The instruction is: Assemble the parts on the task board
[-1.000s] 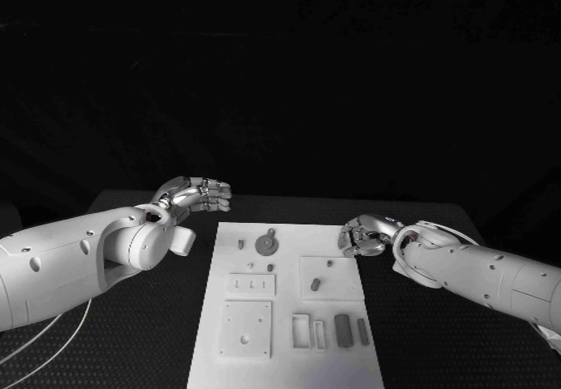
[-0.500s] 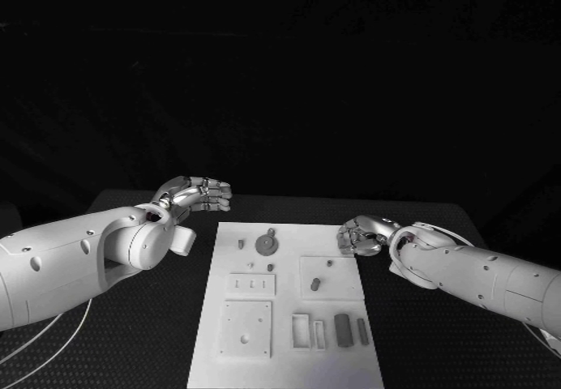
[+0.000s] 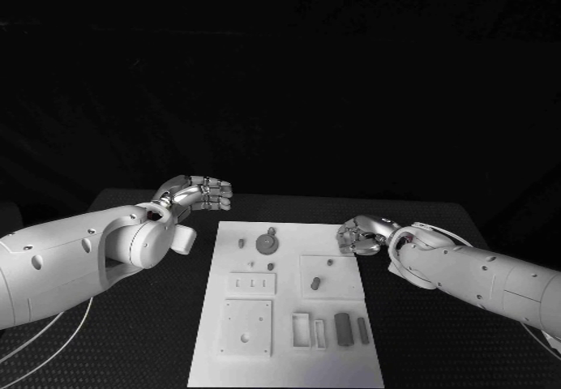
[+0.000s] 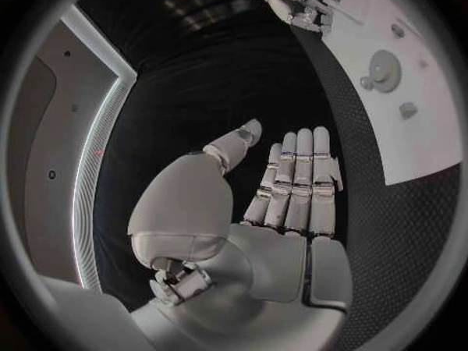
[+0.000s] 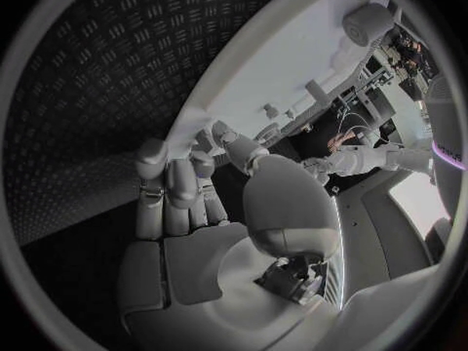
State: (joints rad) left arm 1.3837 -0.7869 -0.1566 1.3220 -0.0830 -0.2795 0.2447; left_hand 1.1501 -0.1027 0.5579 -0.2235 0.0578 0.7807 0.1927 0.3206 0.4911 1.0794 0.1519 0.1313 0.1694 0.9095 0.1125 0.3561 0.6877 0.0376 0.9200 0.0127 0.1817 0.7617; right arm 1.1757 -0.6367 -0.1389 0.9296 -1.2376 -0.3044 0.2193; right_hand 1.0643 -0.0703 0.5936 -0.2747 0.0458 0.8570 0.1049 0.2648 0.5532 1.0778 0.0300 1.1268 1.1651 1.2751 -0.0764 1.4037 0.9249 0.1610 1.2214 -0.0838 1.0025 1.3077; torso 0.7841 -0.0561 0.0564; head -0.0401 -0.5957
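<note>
The white task board (image 3: 286, 356) lies in the middle of the black table. On it are a grey round disc with a knob (image 3: 267, 241), small pegs (image 3: 270, 267), an oblong part (image 3: 314, 283) on a square plate, and a dark bar (image 3: 343, 328) beside rectangular frames (image 3: 301, 331). My right hand (image 3: 364, 236) rests at the board's far right corner with its fingers curled in and nothing seen in them. My left hand (image 3: 194, 194) stays off the board's far left corner. In the left wrist view its fingers (image 4: 292, 187) lie straight and together, holding nothing.
A plate with three slots (image 3: 251, 284) and a larger square plate (image 3: 246, 328) sit on the board's left side. Black textured table (image 3: 444, 340) surrounds the board. The left wrist view shows the board (image 4: 429, 140), the disc (image 4: 383, 66) and my right hand (image 4: 297, 8).
My right hand has edged slightly towards the board's far right corner. The left hand and the parts have stayed where they were.
</note>
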